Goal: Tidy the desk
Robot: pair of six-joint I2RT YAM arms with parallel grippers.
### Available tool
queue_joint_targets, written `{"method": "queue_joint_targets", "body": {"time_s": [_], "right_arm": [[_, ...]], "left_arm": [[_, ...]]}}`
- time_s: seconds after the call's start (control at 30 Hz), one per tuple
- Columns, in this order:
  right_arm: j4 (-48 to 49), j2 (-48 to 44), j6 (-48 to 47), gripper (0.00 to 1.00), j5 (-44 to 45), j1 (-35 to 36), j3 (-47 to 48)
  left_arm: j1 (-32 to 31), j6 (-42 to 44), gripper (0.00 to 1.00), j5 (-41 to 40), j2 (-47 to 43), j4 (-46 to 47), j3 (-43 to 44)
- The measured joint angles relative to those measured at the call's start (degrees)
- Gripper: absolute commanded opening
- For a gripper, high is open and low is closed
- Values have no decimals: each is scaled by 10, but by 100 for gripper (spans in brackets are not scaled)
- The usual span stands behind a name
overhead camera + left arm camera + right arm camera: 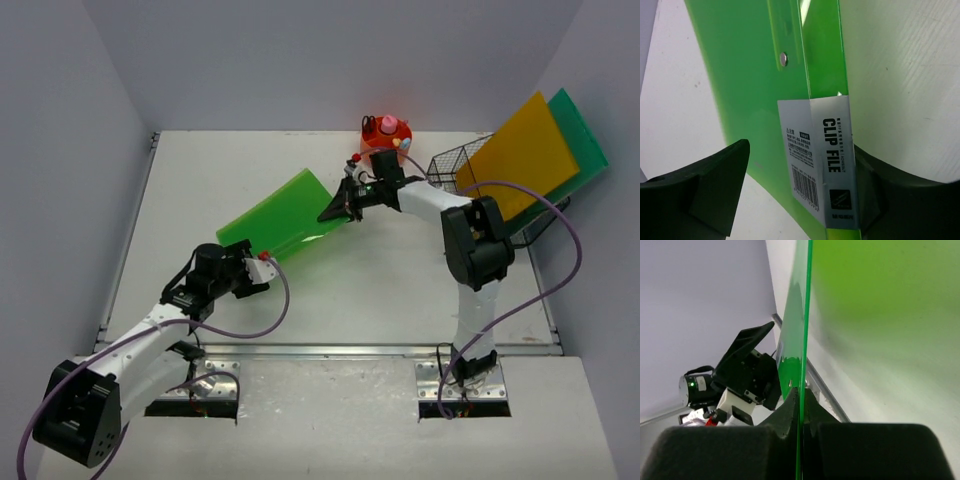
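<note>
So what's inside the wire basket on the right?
An orange folder and a dark green folder partly under it lean out of the basket. They cover its floor, so anything beneath cannot be seen.

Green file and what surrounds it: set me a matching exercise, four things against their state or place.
1 green file
2 left gripper
3 right gripper
4 orange folder

a leaning out of the wire basket
b shut on the file's edge
c open, jaws either side of the labelled end
d held on edge between the two arms

Pairs: 1-d, 2-c, 3-b, 4-a
</note>
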Motion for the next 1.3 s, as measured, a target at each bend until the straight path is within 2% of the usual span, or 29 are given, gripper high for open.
{"method": "queue_joint_targets", "body": {"time_s": [0.13, 0.43, 0.6, 0.87, 1.0, 1.17, 1.3], "right_arm": [[-16, -73, -65, 0, 14, -5, 0], [-106, -197, -193, 0, 68, -59, 63], [-193, -242, -279, 0, 95, -93, 113], [-328, -336, -383, 0, 147, -220, 134], [-389, -346, -424, 0, 169, -242, 201], [-506, -340, -499, 0, 195, -244, 351], [-583, -336, -570, 0, 232, -248, 455]], "left_arm": [[-2, -65, 100, -22, 23, 6, 18], [-3, -303, 100, -104, 106, -55, 224], [-5, -379, 100, -142, 86, -64, 230], [-2, -414, 100, -175, -2, -57, 138], [-2, -415, 100, -173, 36, -48, 140], [-2, -415, 100, -169, 118, -45, 157], [-1, -415, 100, -158, 141, -37, 161]]}}
